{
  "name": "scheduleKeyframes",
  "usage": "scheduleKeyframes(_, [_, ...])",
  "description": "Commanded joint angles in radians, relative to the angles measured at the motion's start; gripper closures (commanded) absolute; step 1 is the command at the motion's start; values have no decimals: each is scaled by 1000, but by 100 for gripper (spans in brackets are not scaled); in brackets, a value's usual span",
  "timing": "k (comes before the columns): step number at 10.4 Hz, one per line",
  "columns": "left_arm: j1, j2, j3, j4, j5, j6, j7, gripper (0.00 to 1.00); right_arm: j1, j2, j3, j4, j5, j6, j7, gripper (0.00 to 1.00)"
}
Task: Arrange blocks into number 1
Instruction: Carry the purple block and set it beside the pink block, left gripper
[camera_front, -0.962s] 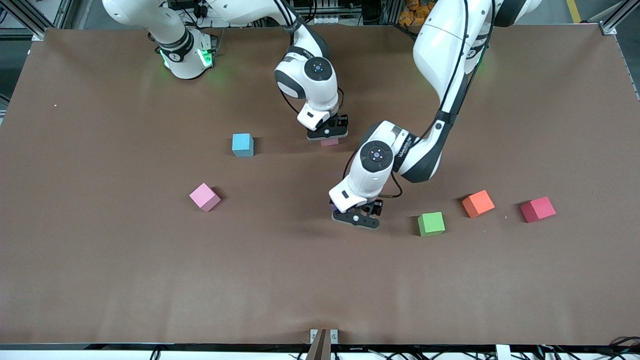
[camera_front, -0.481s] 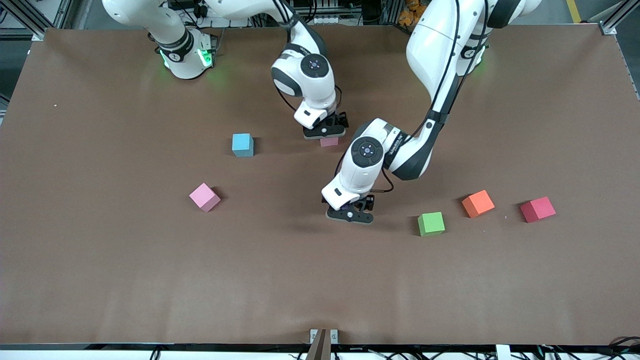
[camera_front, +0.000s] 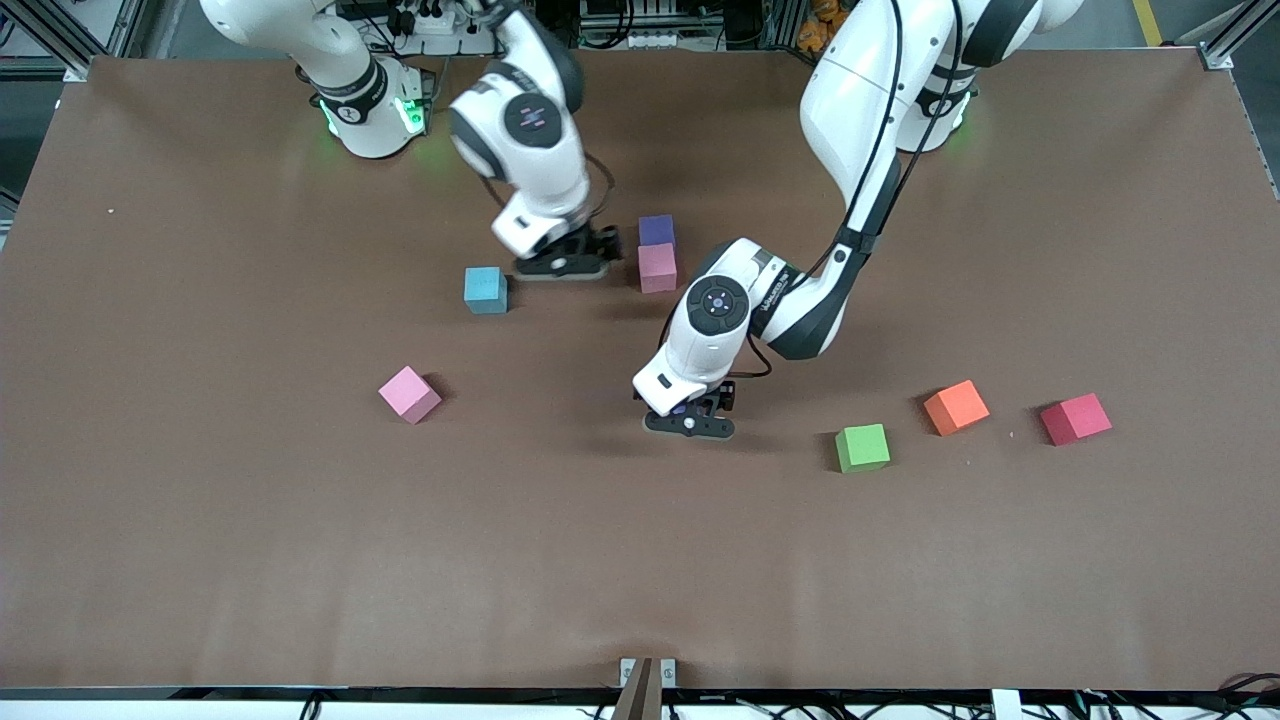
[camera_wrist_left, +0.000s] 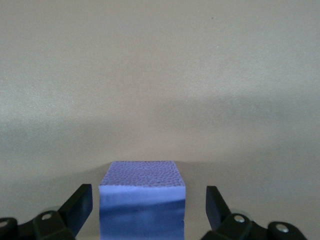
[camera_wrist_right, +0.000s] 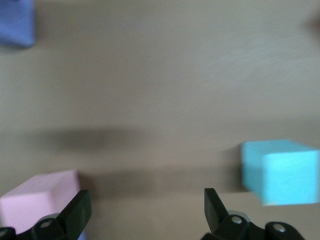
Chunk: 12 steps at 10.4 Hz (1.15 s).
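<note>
We hold our left gripper (camera_wrist_left: 145, 212) spread astride the small purple foam cube (camera_wrist_left: 142, 197) at desk (camera_front: 200, 560) centre; we should centre it before clamping. Right gripper (camera_front: 560, 266), spread and empty, hovers beside the pink foam cube (camera_front: 657, 268) at its nine o'clock.

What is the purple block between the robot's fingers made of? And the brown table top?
The purple block looks like soft foam with a dull finish: its top is finely pebbled and gives no shine, though the look alone can't settle it. It sits between the open fingers of the left pincer. The brown table top looks like a matte sheet, maybe paper or a mat, with faint ripples and no glare.
</note>
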<state>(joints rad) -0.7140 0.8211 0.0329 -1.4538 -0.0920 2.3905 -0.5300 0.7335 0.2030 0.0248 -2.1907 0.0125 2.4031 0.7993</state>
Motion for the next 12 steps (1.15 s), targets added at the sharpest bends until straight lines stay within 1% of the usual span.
scheduleKeyframes(1, [-4,10,5,12,-17,3,-2,4,-121,-33,14,-56,-8,2,-58,0])
scheduleKeyframes(2, [-4,10,5,9,-15,3,-5,40,-172,-30,15,-70,-8,2,-118,0])
scheduleKeyframes(3, [-4,7,4,4,-21,-2,-21,95,-204,-31,15,-95,-8,2,-196,0])
scheduleKeyframes(4, [-4,0,-11,-2,-23,-13,-87,100,-218,-30,15,-115,-8,2,-250,0])
scheduleKeyframes(5, [-4,-5,-30,-5,-23,-37,-196,100,-230,-30,15,-135,-6,2,-302,0])
scheduleKeyframes(6, [-4,-22,-48,-4,-23,-97,-258,100,-242,-27,15,-142,-6,2,-320,0])
scheduleKeyframes(9, [19,-95,-112,-20,-20,-270,-333,100,-239,-13,15,-150,-6,2,-322,0])
scheduleKeyframes(10, [68,-147,-161,-69,-9,-290,-343,100,-241,-10,14,-158,-8,2,-334,0])
scheduleKeyframes(11, [121,-201,-232,-132,17,-290,-346,100,-243,1,14,-161,-6,2,-356,0])
scheduleKeyframes(12, [157,-250,-275,-196,49,-289,-347,100,-243,22,15,-159,-6,8,-368,0])
